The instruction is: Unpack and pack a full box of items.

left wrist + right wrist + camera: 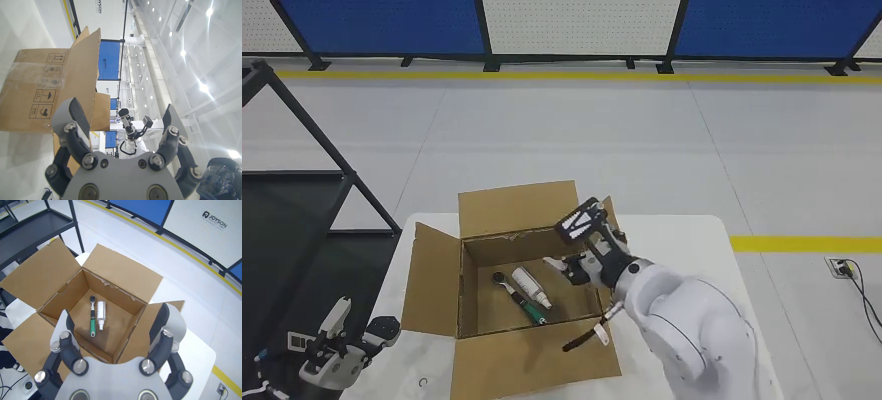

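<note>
An open cardboard box [510, 207] [121, 270] stands on the white table [682, 240] with its flaps spread outward. On its floor lie a green-handled ratchet wrench [524, 305] [92, 319] and a white spray bottle [532, 285] [101, 311], side by side. My right gripper [567, 263] [115, 311] hangs open above the box's right side, empty, looking down into it. My left gripper [347, 325] [122, 108] is open and empty, low at the table's left edge, pointing up past the box's outer wall [28, 85].
A dark plastic-wrapped object [221, 174] [383, 330] shows against the ceiling in the left wrist view. A black shelf rack [302, 200] [37, 220] stands left of the table. Blue and white partition panels [582, 25] line the far floor.
</note>
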